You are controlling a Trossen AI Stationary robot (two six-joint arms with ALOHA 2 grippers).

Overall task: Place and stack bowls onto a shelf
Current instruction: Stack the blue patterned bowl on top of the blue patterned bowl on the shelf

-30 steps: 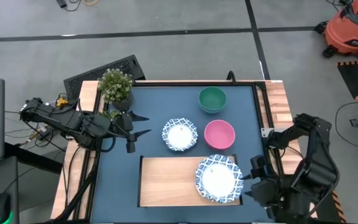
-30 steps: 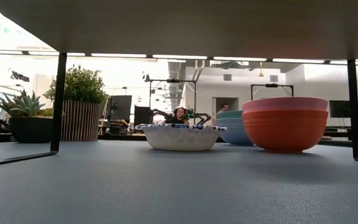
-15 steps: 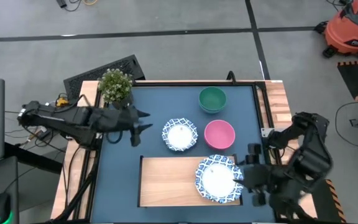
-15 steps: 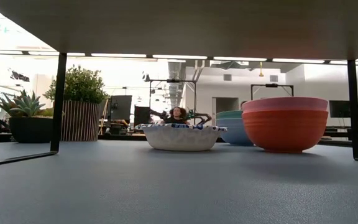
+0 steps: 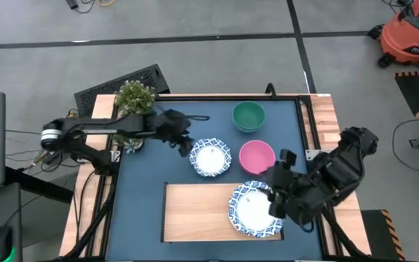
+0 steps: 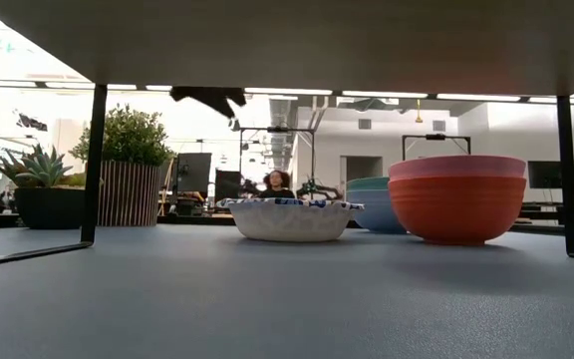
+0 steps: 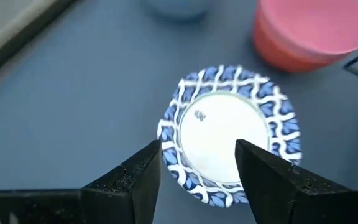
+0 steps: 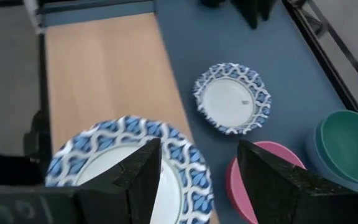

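A light-wood shelf board point(image 5: 198, 211) lies at the table's near side, with a blue-patterned white bowl point(image 5: 254, 209) resting on its right end. A smaller-looking patterned bowl point(image 5: 210, 159), a pink bowl point(image 5: 257, 156) and a green bowl point(image 5: 249, 116) stand on the dark blue table. My left gripper point(image 5: 184, 142) is open, in the air just left of the loose patterned bowl point(image 7: 229, 140); it also shows in the low view point(image 6: 207, 97). My right gripper point(image 5: 275, 195) is open above the right rim of the bowl on the shelf point(image 8: 129, 162).
A potted plant point(image 5: 134, 98) stands at the table's far left corner, beside my left arm. The left part of the shelf point(image 8: 104, 68) is bare. Wooden side strips point(image 5: 326, 120) and a black frame border the table. A person sits far off in the room point(image 6: 277, 182).
My left gripper has gone toward the table's right edge, up to the loose patterned bowl, and now shows high in the low view. My right gripper has gone toward the table's left and a little toward the far edge, over the bowl on the shelf. No bowl has moved.
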